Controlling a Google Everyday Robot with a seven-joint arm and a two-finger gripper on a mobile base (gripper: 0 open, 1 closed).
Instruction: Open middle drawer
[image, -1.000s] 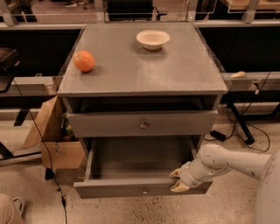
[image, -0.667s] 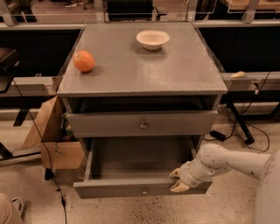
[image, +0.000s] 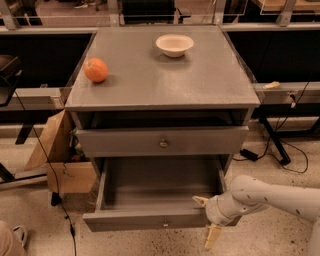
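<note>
The grey cabinet (image: 160, 85) has the middle drawer (image: 150, 219) pulled far out, its inside empty and a small round knob (image: 165, 223) at the centre of its front. My gripper (image: 206, 219) is at the right end of that drawer front. It is open, with one pale finger (image: 200, 201) above the front's top edge and the other below it. The drawer above (image: 162, 142), with its own knob, stands slightly out. The lowest drawer is hidden.
An orange (image: 95, 69) and a white bowl (image: 174, 44) sit on the cabinet top. A cardboard box (image: 60, 160) leans at the cabinet's left. Cables (image: 280, 150) and a stand leg lie on the floor at the right. A railing runs behind.
The gripper's fingers have spread apart at the right end of the drawer front, the lower one now hanging below it. The drawer stays pulled out.
</note>
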